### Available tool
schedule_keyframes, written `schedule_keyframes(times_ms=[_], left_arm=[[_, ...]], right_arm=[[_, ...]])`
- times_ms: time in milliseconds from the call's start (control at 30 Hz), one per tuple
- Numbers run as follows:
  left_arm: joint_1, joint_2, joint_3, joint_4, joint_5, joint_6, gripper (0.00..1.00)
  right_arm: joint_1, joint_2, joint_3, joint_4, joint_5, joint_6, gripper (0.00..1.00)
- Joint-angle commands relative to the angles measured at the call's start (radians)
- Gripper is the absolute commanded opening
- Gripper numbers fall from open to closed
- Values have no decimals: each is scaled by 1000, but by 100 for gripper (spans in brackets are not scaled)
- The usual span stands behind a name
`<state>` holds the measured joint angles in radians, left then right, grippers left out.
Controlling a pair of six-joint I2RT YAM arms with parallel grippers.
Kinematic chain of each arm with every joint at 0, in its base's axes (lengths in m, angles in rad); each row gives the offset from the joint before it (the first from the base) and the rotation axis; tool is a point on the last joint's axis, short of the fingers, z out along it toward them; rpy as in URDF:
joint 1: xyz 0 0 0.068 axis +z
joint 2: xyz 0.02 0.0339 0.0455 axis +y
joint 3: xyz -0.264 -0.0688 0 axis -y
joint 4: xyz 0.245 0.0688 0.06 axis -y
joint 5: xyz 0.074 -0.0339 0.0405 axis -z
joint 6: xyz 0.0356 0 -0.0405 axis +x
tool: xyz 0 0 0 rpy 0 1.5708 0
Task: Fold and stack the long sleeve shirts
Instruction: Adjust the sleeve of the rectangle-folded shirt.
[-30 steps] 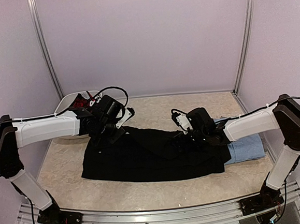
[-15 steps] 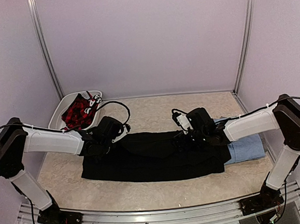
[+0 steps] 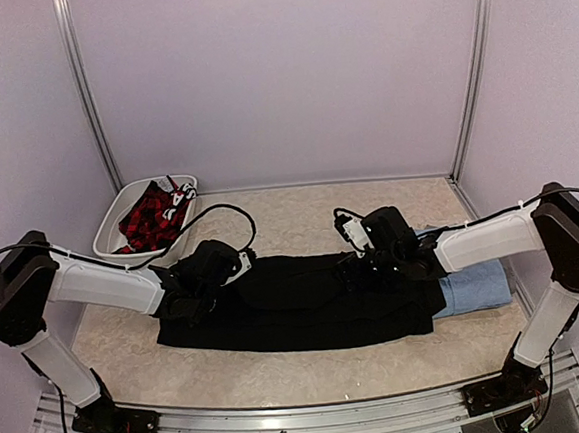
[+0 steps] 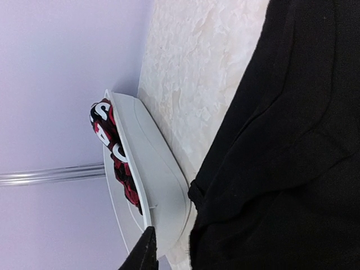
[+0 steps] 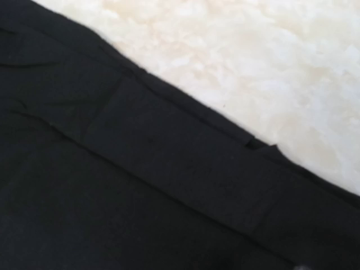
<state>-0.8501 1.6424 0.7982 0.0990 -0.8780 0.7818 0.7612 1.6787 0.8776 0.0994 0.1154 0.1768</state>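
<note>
- Top view: the black shirt (image 3: 297,316) lies flat as a long matte band across the mottled beige tabletop (image 3: 299,211); the light blue shirt (image 3: 476,290), a soft folded pad, touches its right end; a white plastic basket (image 3: 110,229) with rounded corners stands at the back left, holding red-and-black cloth (image 3: 149,215)
- The left fingers (image 3: 189,299) are raised above the black shirt's left end; the right fingers (image 3: 354,272) sit on its far edge, right of the middle
- Left wrist view: one dark fingertip (image 4: 145,253) shows at the bottom edge; I cannot tell whether the pair is spread or pressed together; smooth basket wall (image 4: 163,191) beside rumpled black fabric (image 4: 281,169)
- Right wrist view: fine-weave black cloth (image 5: 140,185) with a flat stitched band running diagonally; pale stone-patterned tabletop (image 5: 253,67) beyond; the right fingers stand spread wide, pinching nothing
</note>
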Motion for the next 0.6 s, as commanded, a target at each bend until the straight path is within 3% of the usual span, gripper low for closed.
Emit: schedule_keyframes(times_ms=[0,133,200,467,567], left_arm=[[-6,-16,-36,-82,-34,-96,41],[-20,-68,-87,-96,-51,-153,79],[-28,-99,-107,-142,-53,-174,89],[-52,-183,-82,-424,-29,-372,98],[-57,-199,-95,-421,-22,-399,99]], right_arm=[[-12,-48,-3,-31,29,-2,83],[-13,-51,0,-37,28,-1,83],[-13,-49,7,-43,23,1,83],[-13,-60,45,-112,25,-3,83],[-13,-80,54,-137,18,-5,83]])
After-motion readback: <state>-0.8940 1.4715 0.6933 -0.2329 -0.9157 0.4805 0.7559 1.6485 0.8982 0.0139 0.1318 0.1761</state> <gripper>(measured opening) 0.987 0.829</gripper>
